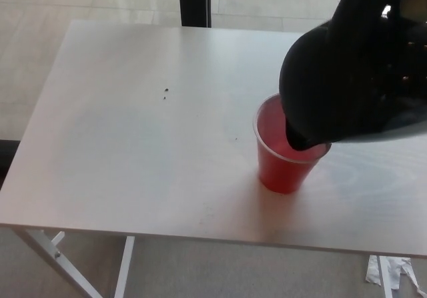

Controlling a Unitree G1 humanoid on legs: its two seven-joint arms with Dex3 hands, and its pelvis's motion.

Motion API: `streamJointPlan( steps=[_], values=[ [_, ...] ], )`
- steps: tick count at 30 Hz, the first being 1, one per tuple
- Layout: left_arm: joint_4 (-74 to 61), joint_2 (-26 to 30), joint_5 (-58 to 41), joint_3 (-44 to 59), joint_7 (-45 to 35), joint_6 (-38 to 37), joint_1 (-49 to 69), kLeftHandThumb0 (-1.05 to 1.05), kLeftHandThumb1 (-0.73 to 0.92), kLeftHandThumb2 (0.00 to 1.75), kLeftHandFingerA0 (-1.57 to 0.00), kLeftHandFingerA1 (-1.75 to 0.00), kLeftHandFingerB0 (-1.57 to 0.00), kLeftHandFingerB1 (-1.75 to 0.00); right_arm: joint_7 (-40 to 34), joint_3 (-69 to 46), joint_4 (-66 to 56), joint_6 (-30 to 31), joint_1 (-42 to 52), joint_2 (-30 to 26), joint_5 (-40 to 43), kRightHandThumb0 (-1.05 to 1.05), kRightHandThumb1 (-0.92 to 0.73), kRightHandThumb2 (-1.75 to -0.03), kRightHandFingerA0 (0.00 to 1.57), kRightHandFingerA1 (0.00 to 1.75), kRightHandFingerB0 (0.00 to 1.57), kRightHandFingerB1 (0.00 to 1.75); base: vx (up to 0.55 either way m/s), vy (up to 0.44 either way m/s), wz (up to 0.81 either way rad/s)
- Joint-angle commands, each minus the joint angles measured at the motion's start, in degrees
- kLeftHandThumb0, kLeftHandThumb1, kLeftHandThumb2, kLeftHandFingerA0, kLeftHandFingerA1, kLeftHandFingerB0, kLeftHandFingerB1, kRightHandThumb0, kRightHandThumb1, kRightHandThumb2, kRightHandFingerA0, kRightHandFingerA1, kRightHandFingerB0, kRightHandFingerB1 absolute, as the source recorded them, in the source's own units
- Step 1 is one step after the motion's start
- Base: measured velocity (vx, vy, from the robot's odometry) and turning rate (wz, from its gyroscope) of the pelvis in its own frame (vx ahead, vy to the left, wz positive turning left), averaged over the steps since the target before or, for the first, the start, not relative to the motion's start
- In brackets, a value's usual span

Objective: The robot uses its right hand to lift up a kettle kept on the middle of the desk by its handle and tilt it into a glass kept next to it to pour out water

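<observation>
I'm tipping the black kettle [347, 78] with its spout dipping over the red cup's [285, 158] rim, so lifting's done and pouring's underway, though honestly I can't tell how my right hand's fingers sit up by the handle.

bright, even daylight | soft shadow beside cup [287, 155] | slightly soft focus

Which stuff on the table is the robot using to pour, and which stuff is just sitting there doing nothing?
Used for pouring:
- black kettle, tilted with its spout over the cup
- red cup, standing upright on the table

Just lying about:
- small dark specks on the tabletop
- white scraps on the floor, bottom right
</observation>
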Motion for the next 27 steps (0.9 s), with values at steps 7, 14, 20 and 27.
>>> streamJointPlan(
  steps=[7,14,20,27],
  values=[
    [-0.1,1.2,0.4,-0.3,-0.2,0.9,0.2,-0.82,0.92,0.67,-0.43,-0.58,-0.27,-0.55,3.1,4.8,-1.3,-1.1,-0.2,3.4,-6.1,-0.28,-0.66,-0.81,0.93,1.75,0.63,1.68,0.00,0.000,0.00],
    [0.1,1.1,0.1,-0.2,-0.7,0.9,0.2,-0.83,0.91,0.67,-0.41,-0.59,-0.25,-0.56,1.6,4.2,-0.9,-6.1,1.7,5.1,-7.9,-0.23,-0.65,-0.85,1.16,1.73,0.77,1.40,0.00,0.000,0.00],
    [0.0,1.0,0.4,-0.6,0.0,0.9,0.2,-0.83,0.92,0.67,-0.43,-0.59,-0.27,-0.55,2.6,3.4,-1.3,-7.6,2.7,6.2,-8.6,-0.26,-0.61,-0.87,0.89,1.75,0.67,1.50,0.00,0.000,0.00],
    [0.2,1.1,-0.3,0.1,-1.2,1.0,0.7,-0.83,0.92,0.67,-0.41,-0.59,-0.25,-0.56,4.0,1.7,-0.7,-6.0,2.8,6.4,-10.4,-0.28,-0.66,-0.82,0.93,1.75,0.63,1.70,0.00,0.000,0.00]
  ],
)
